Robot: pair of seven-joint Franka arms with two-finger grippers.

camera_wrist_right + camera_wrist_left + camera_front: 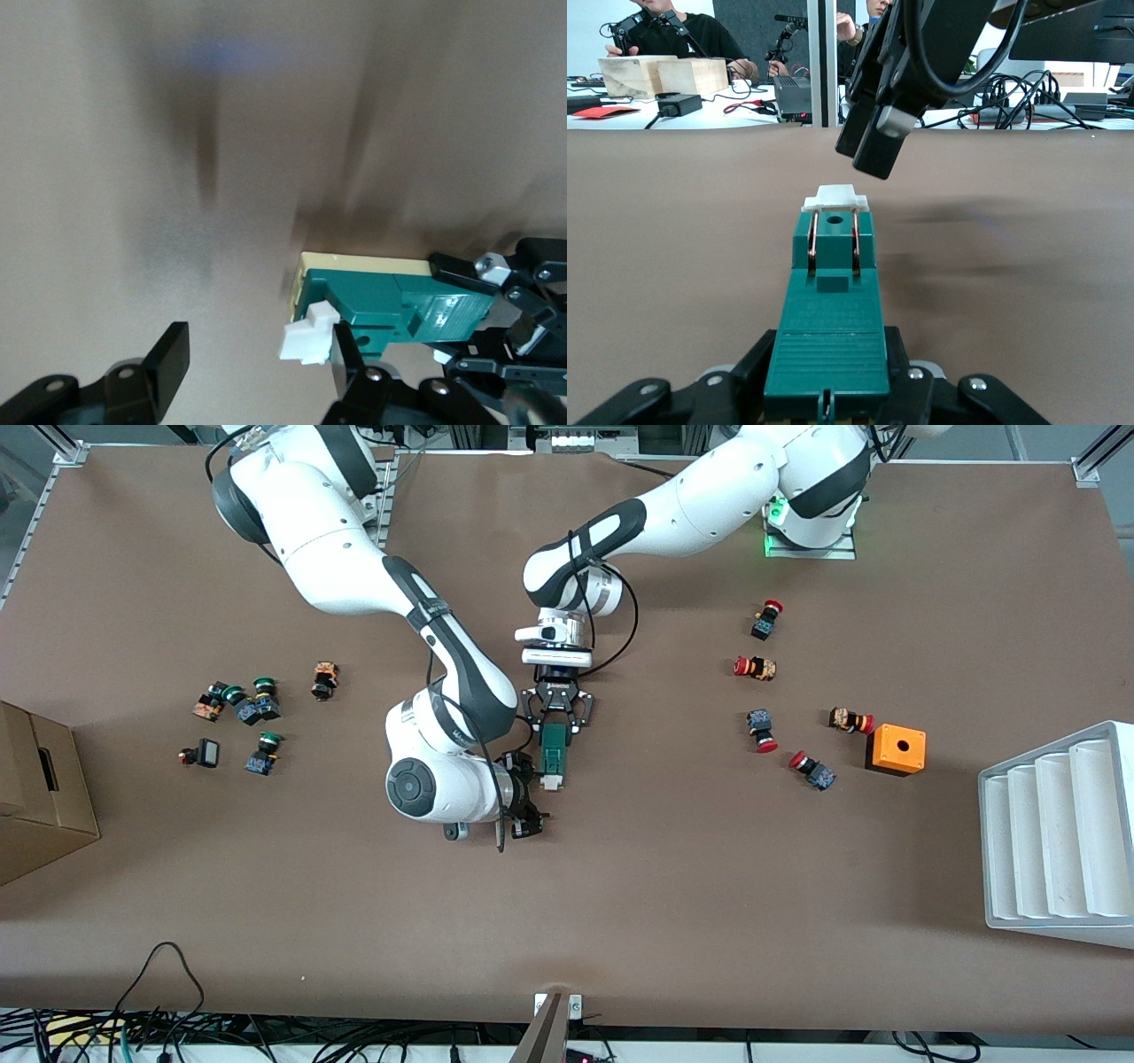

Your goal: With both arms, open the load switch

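Note:
The load switch (555, 755) is a narrow dark green block lying on the brown table at its middle, with its white tab (553, 783) at the end nearer the front camera. My left gripper (555, 731) is shut on the switch's other end; in the left wrist view the green body (831, 328) sits between the black fingers (908, 367). My right gripper (534, 795) is low at the tab end and open. In the right wrist view the white tab (307, 341) lies between its fingers, close against one finger (348, 359), while the other finger (168, 361) stands well apart.
Several red-capped push buttons (760, 667) and an orange box with a hole (896, 749) lie toward the left arm's end, beside a white ribbed rack (1059, 833). Green-capped buttons (252, 708) and a cardboard box (40, 797) sit toward the right arm's end.

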